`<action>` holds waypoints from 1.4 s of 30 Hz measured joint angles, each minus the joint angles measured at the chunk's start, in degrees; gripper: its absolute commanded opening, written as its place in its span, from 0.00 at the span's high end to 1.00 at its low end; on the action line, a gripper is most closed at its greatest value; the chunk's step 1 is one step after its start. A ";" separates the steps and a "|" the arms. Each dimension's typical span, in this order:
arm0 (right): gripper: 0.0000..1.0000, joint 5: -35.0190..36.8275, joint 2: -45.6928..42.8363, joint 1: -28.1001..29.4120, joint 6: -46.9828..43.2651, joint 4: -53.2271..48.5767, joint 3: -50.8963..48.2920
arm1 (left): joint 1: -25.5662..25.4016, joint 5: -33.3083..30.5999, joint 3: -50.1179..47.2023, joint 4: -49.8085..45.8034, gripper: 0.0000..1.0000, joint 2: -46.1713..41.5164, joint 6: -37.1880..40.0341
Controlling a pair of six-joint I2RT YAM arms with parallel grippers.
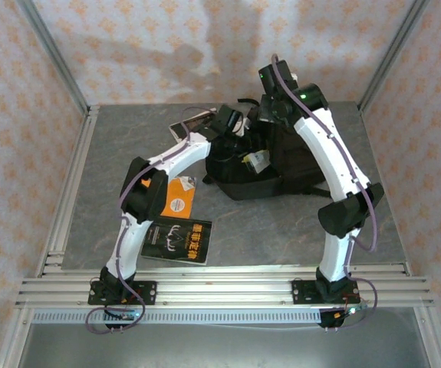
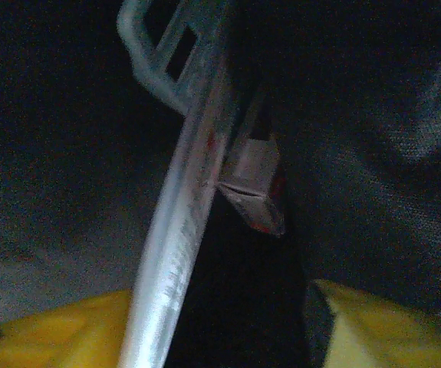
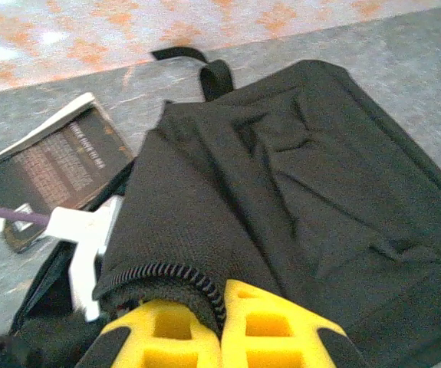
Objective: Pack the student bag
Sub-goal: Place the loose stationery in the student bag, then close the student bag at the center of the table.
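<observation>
Bag (image 1: 270, 165) at back centre of table. Right gripper (image 3: 218, 310) clamped on its zipper edge. Left gripper (image 2: 224, 337) inside bag, fingers apart, clear ruler (image 2: 182, 215) between. Black book (image 1: 178, 241), orange book (image 1: 178, 195), third book (image 1: 197, 121) lie outside: we judge packing partly done.

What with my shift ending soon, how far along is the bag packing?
Done: a clear ruler-like strip and a small box sit inside the student bag. In hand: the right gripper pinches the bag's zippered edge; the left gripper is open inside. Left: three lie outside: a black book with orange lettering, an orange book, and a third book by the bag's far left.
</observation>
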 measured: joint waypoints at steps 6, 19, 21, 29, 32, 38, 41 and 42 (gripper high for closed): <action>1.00 10.97 -0.52 0.00 3.56 1.99 -3.19 | 0.33 -5.97 -3.32 -7.91 0.29 -8.24 4.00; 0.27 -1.57 -0.09 3.74 -0.35 8.85 -11.43 | 8.37 -24.39 -34.03 -17.51 0.30 -47.04 4.13; 0.26 -2.08 -0.07 7.43 -2.32 9.46 -12.48 | 9.31 -25.86 -39.65 -19.52 0.30 -50.47 3.52; 0.59 -9.33 -4.90 18.58 -6.56 10.78 -22.45 | 12.70 -30.88 -57.81 -26.10 0.30 -62.36 3.17; 0.78 -16.24 -8.31 21.42 -7.80 11.67 -27.45 | 15.63 -31.98 -62.60 -27.43 0.30 -65.68 3.15; 1.00 -26.43 -9.14 28.70 -9.84 13.60 -37.90 | 17.62 -32.83 -68.30 -27.21 0.30 -64.17 2.91; 1.00 -28.59 -7.50 31.39 -9.44 15.61 -45.11 | 18.36 -32.81 -69.40 -26.53 0.30 -61.64 2.64; 1.00 -29.07 -6.88 32.04 -9.01 16.33 -47.65 | 18.43 -32.83 -69.61 -26.18 0.30 -60.83 2.64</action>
